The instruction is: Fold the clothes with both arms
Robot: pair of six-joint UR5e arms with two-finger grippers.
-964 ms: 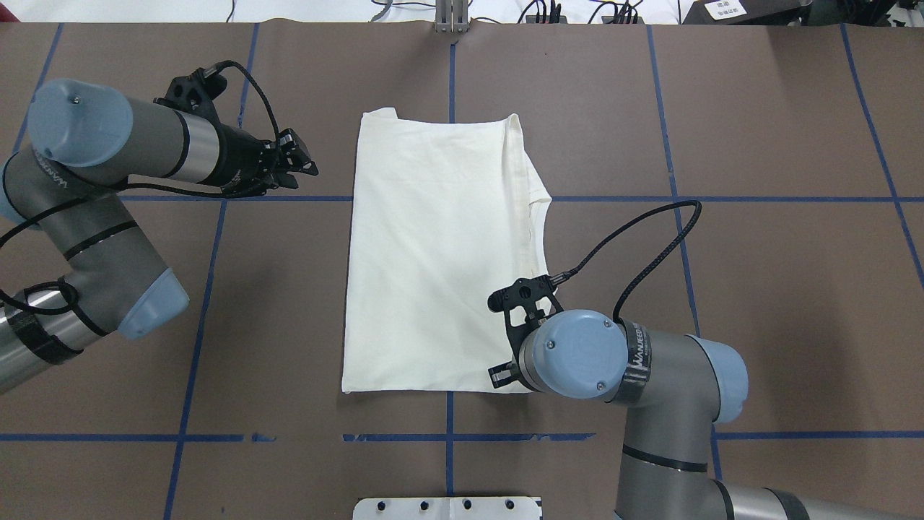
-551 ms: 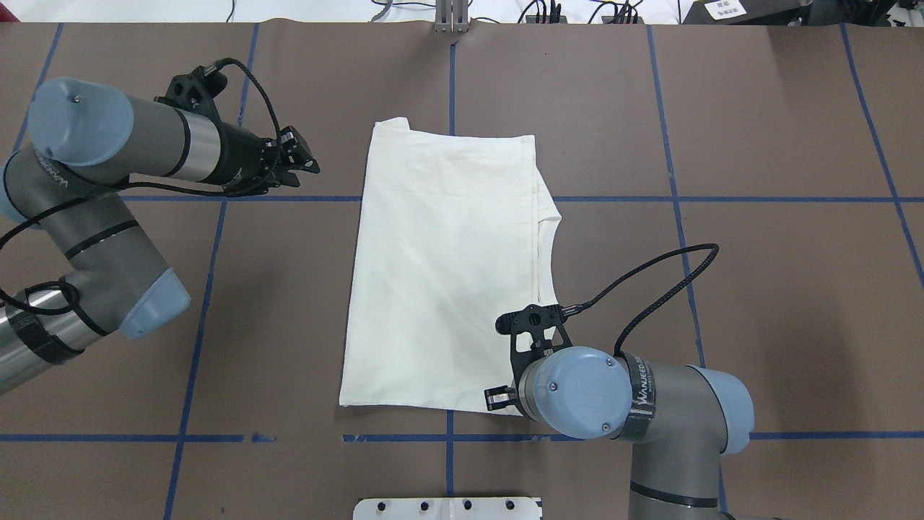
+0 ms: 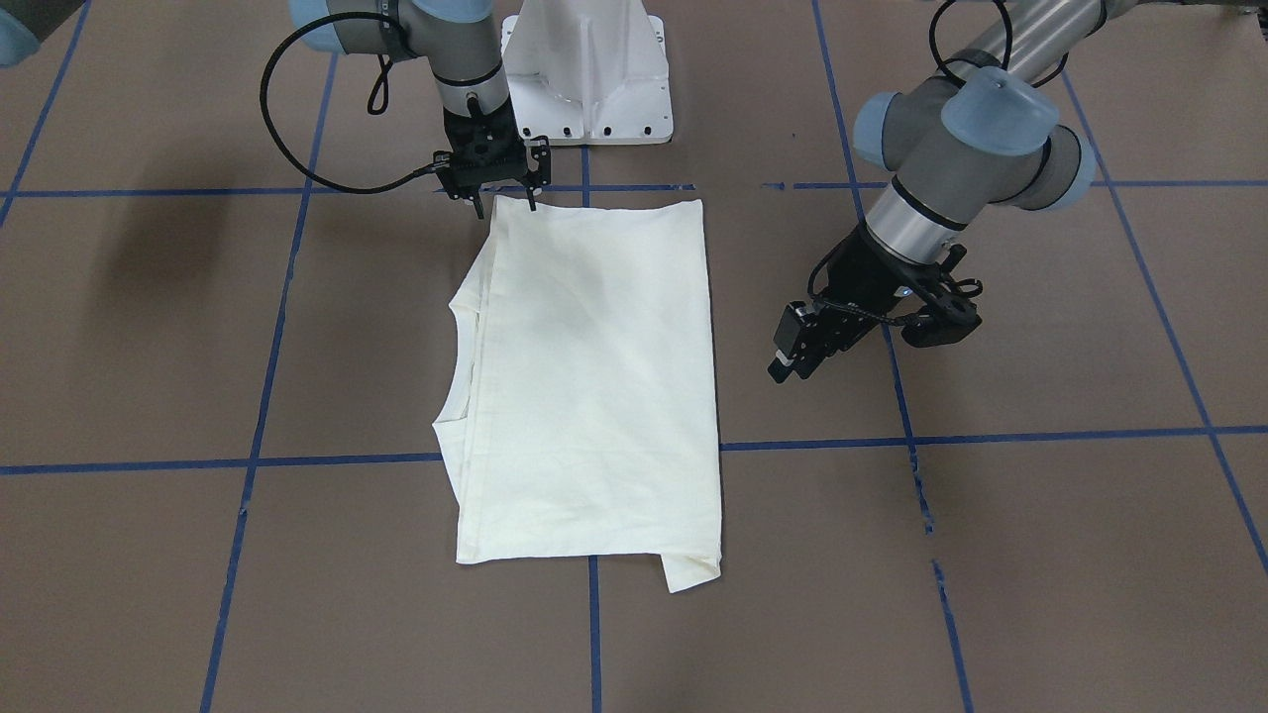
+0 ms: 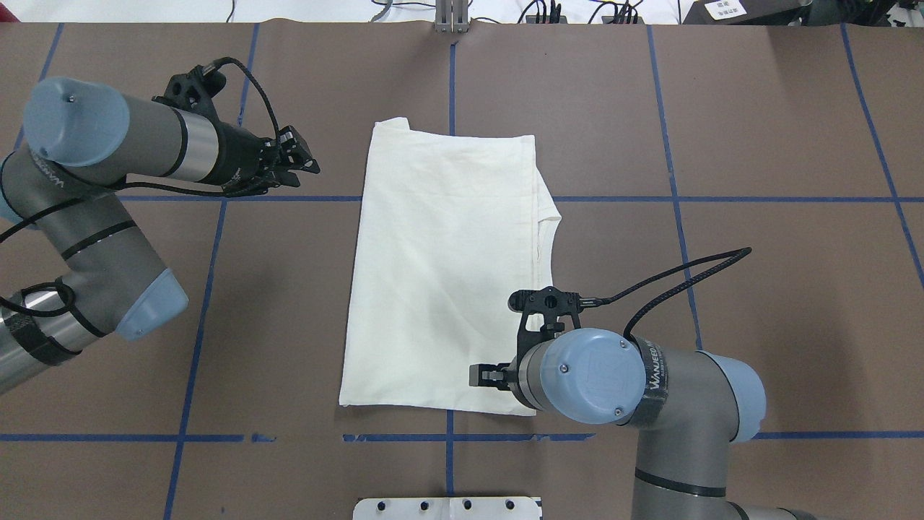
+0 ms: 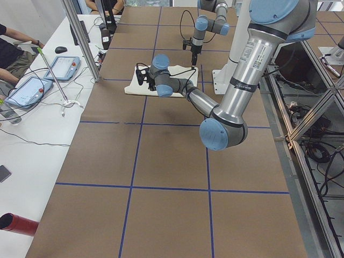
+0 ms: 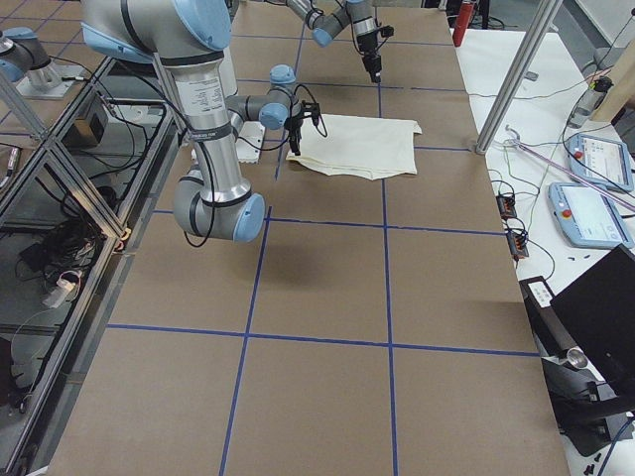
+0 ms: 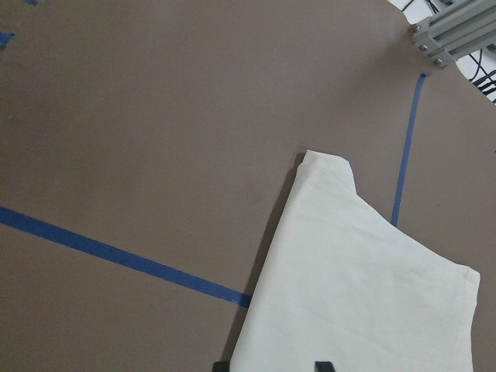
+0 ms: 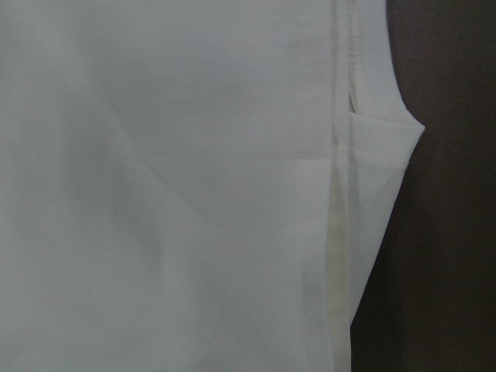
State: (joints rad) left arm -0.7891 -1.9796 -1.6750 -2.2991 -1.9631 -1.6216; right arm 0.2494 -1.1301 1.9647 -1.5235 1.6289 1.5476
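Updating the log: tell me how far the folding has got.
Done: the T-shirt lies in a long rectangle, no sleeve sticking out, plain side up. In hand: the right hand stands open over its near right corner, and the left hand hovers open, clear of the cloth. Left: probably a crosswise fold to shorten it.

Corner of folded cream shirt (image 7: 364, 287) on brown table (image 7: 155, 116) with blue tape lines (image 7: 116, 253).

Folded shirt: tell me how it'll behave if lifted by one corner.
The shirt lies flat with soft creases, so it would probably droop and unfold. Thin cloth, likely light. Stacked layers show at the collar edge, so a push may bunch them.
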